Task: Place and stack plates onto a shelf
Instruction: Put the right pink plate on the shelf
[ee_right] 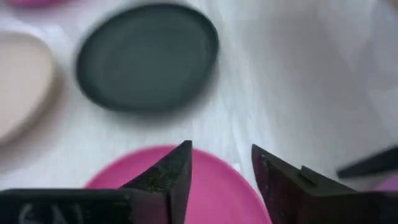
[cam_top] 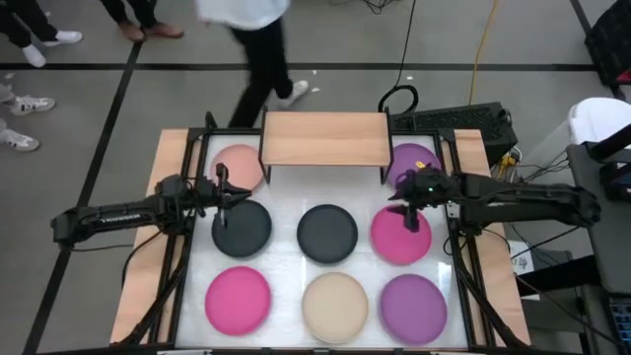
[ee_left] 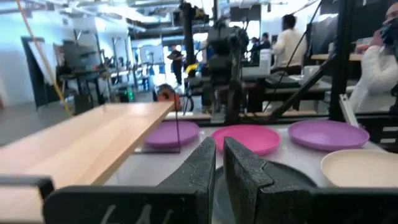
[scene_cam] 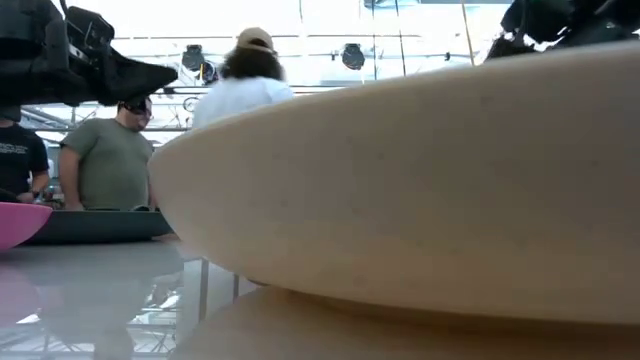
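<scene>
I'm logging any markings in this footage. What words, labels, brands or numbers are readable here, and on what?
None can be read for certain.
Left arm: pale lettering along it, too small to read.
Right gripper: faint marks on its body, too blurred to read.
Plates and shelf: no text seen.

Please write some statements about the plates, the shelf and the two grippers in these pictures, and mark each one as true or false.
1. The shelf has no plate on its top. True.
2. The right gripper is above the cream plate. False: it is above a magenta plate.
3. The left gripper is at a dark grey plate. True.
4. The right gripper is shut. False: its fingers stand apart.
</scene>
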Available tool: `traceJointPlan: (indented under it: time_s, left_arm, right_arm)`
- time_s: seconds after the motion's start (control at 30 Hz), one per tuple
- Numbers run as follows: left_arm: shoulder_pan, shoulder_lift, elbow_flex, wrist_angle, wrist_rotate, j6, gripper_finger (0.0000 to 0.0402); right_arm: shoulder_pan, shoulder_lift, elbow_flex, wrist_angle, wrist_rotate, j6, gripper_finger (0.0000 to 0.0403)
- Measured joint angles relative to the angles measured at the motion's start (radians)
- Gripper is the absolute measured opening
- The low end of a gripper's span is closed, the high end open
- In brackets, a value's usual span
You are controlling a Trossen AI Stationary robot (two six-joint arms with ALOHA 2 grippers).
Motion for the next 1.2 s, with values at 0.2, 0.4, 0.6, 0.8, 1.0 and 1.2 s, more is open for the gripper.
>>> traceJointPlan:
  time_s: [0.2, 0.4, 0.6, 0.8, 1.0, 1.2]
  left_arm:
    - [-0.023, 0.041, 0.0, 0.059, -0.002, 0.017, 0.0035]
    - [-0.024, 0.05, 0.0, 0.053, -0.002, 0.074, 0.0035]
    - [-0.023, 0.05, 0.0, 0.057, -0.003, 0.115, 0.0035]
    - [-0.023, 0.05, 0.0, 0.043, -0.003, 0.101, 0.0035]
    - [-0.024, 0.05, 0.0, 0.038, -0.002, 0.05, 0.0035]
    - [-0.024, 0.05, 0.0, 0.006, -0.001, 0.018, 0.0035]
  right_arm:
    - [0.0, 0.139, 0.007, -0.02, 0.003, 0.064, 0.0159]
    - [-0.018, 0.293, 0.007, -0.019, 0.063, 0.039, 0.0159]
    - [-0.067, 0.369, 0.007, 0.032, 0.134, 0.018, 0.0159]
    - [-0.13, 0.4, 0.008, 0.04, 0.132, -0.006, 0.0159]
    - [-0.167, 0.441, 0.008, 0.004, 0.033, -0.013, 0.0159]
    - [-0.166, 0.446, 0.008, 0.011, -0.058, -0.006, 0.0159]
